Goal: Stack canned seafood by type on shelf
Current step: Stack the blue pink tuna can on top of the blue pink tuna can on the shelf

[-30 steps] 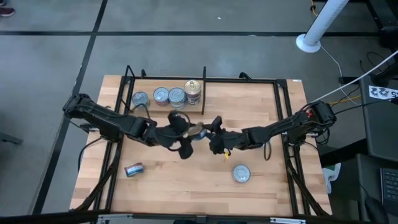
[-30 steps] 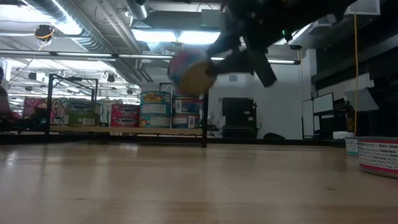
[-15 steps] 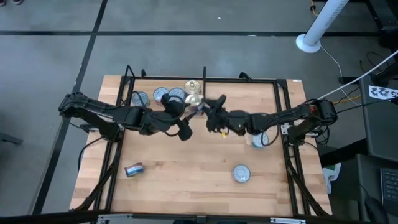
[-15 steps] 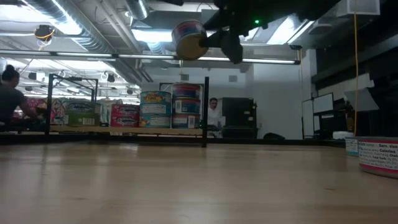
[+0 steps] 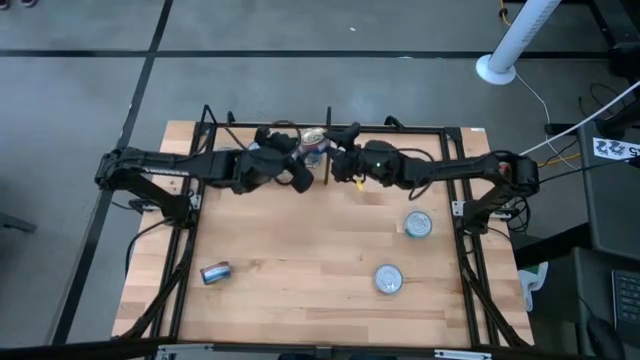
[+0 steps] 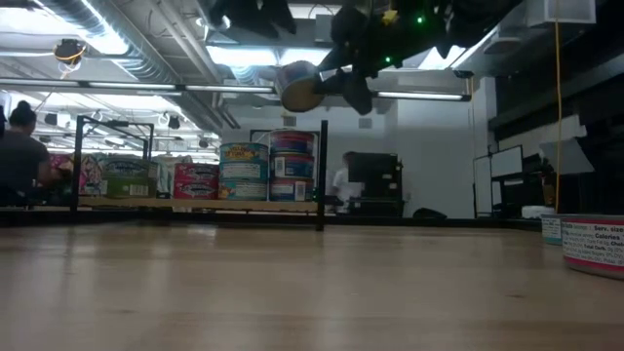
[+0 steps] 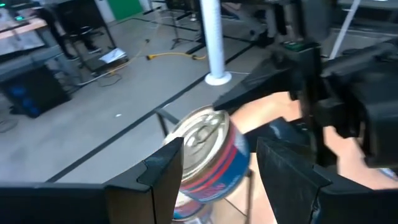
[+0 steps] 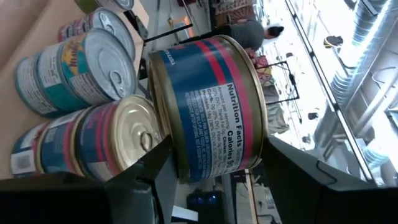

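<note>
Red-and-blue tin (image 8: 208, 109) — between right pincer (image 8: 211, 165) fingers

Fingers (image 8: 149, 177) grip blue-red tin (image 8: 208, 109); gold-topped tin (image 8: 118, 146) beside it.

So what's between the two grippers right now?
A single red-and-blue can, up in the air above the stacked tins. Each wrist view shows it between that arm's fingers: left gripper, right gripper.
</note>
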Controlling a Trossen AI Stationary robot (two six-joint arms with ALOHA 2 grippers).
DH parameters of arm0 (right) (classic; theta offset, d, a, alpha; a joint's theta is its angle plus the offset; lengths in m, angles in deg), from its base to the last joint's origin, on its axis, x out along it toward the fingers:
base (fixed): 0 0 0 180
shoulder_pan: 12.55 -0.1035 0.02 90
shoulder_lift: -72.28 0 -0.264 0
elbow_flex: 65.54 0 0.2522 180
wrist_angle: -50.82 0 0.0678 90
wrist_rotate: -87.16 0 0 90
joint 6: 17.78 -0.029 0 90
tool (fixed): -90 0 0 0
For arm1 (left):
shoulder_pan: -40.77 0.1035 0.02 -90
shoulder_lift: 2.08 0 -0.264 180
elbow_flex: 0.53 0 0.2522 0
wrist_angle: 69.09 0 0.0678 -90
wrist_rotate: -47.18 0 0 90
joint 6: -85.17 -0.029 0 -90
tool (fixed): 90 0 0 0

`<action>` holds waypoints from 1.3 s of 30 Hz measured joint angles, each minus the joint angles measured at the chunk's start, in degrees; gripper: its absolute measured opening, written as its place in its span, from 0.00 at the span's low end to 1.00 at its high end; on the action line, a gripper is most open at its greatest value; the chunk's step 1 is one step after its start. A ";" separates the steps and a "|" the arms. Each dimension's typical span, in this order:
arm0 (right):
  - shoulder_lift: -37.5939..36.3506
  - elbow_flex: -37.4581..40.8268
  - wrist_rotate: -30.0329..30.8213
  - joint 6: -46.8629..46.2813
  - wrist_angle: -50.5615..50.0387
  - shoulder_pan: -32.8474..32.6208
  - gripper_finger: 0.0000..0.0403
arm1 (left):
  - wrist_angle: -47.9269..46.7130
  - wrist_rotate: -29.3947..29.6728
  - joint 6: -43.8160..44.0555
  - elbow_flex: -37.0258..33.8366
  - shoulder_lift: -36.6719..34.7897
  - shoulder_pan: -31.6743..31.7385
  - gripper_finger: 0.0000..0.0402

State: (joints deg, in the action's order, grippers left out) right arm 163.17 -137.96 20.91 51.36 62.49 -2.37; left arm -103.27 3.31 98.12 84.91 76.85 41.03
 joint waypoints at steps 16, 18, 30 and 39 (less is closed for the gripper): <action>0.09 0.01 -16.58 -1.83 -1.45 7.53 0.50 | 0.60 -1.20 -2.64 0.00 3.90 5.50 0.49; 0.09 0.00 -17.42 -1.99 -1.44 8.30 0.50 | 1.66 -1.17 -3.39 0.00 4.66 5.50 0.49; 4.55 -0.70 -19.29 -1.40 2.27 10.11 0.50 | 7.79 -1.07 -8.36 0.00 5.91 6.27 0.49; 7.67 -4.08 -18.74 -1.34 3.48 10.11 0.50 | 7.40 -1.07 -8.46 -0.02 5.91 6.74 0.49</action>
State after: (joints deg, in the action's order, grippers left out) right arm 170.84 -142.04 2.16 50.02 65.97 7.74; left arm -95.87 2.24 89.67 84.89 82.76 47.78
